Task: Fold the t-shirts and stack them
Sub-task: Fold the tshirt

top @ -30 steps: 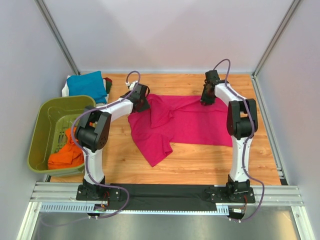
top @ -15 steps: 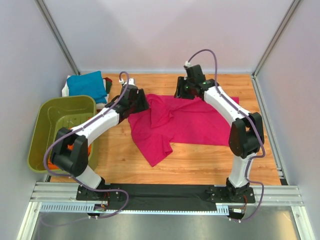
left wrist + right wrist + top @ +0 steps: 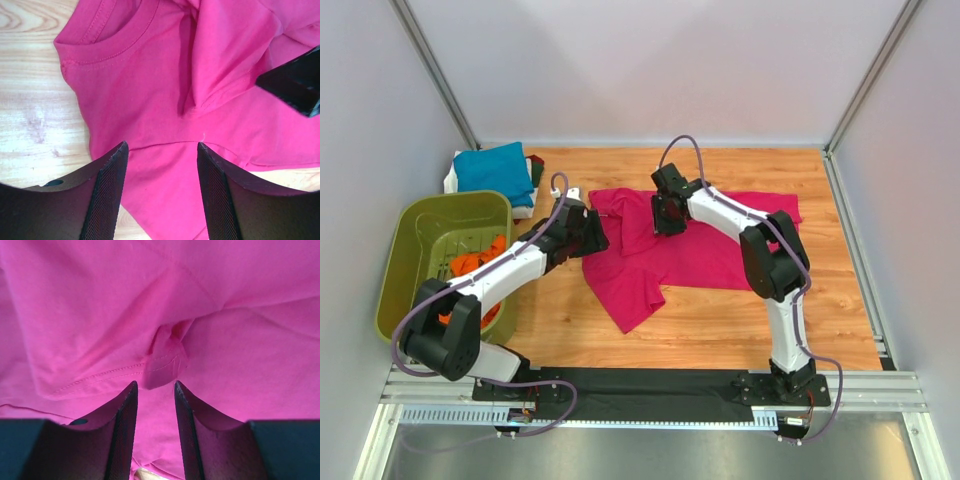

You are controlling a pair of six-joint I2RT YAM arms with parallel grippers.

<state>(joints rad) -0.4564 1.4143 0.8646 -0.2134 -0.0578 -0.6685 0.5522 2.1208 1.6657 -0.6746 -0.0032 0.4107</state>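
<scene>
The magenta-pink t-shirt [image 3: 705,245] lies spread and creased on the table, with one flap hanging toward the front [image 3: 630,295]. My left gripper [image 3: 590,236] is open just over its left edge. In the left wrist view [image 3: 160,146] the collar [image 3: 107,47] lies ahead of the jaws. My right gripper [image 3: 665,215] is low over the shirt's upper middle. In the right wrist view [image 3: 154,386] its jaws are a little apart, with a small raised fold [image 3: 165,362] at the tips. A teal-blue t-shirt [image 3: 495,165] lies folded at the back left, on something white [image 3: 450,181].
The olive-green basket [image 3: 405,250] stands at the left edge with orange t-shirts [image 3: 470,265] inside. A dark item [image 3: 537,167] lies beside the teal stack. Grey walls enclose the table on three sides.
My right gripper has swung left from the shirt's back right to its upper middle. My left gripper has drawn back toward the front left. The shirt's left part still lies creased.
</scene>
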